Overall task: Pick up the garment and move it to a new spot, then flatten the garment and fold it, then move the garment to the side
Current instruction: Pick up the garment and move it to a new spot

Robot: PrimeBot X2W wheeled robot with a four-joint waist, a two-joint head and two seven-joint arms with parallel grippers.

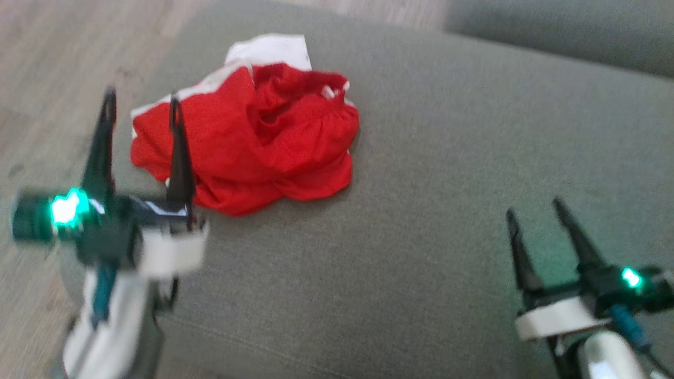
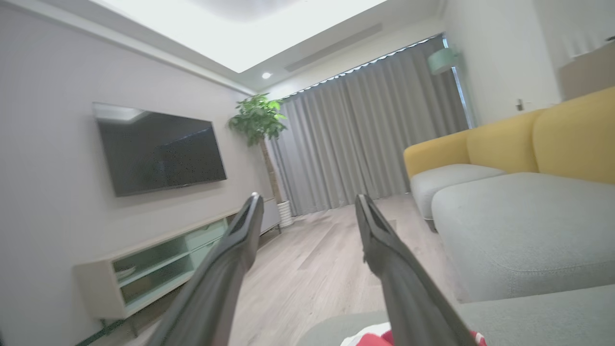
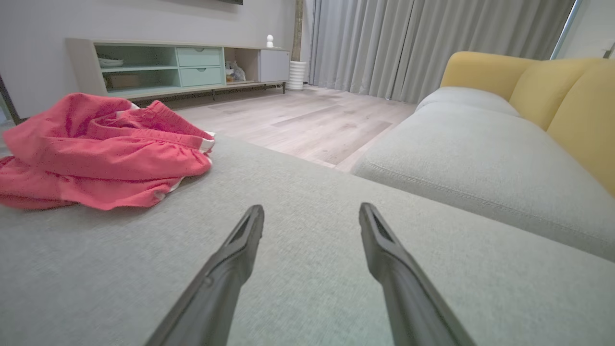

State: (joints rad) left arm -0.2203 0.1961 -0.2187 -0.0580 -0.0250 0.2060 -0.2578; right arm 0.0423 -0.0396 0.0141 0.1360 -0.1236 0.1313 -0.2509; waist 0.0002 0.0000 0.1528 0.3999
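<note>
Two grippers were seen in the head view, both with fingers spread wide and nothing held between them. The left gripper [image 1: 142, 96] was placed at the lower left of the frame, blurred, its fingers pointing up the picture. One finger was overlapped with the left edge of the garment [image 1: 263, 142], though whether cloth was touched could not be told. The right gripper [image 1: 533, 207] was placed at the lower right, well apart from the garment, above bare grey upholstery. The garment, red with white trim, was heaped in a crumpled pile at the upper centre-left of the frame, on the grey sofa cushion [image 1: 421, 184], near the edge bordered by the wooden floor [image 1: 47, 63].

In the left wrist view, the two dark fingers were shown parted above the bottom edge, and a sliver of red and white cloth was glimpsed at that edge beneath them. A wall-mounted television [image 2: 158, 146] was shown at the left, a potted plant [image 2: 257, 117] and grey curtains [image 2: 365, 134] at the centre, a low cabinet [image 2: 158, 264] at the lower left, and yellow backrests [image 2: 528, 139] at the right.

In the right wrist view, the fingers were likewise parted over the grey cushion, and the garment was seen at the left of the frame, apart from the fingertips.
</note>
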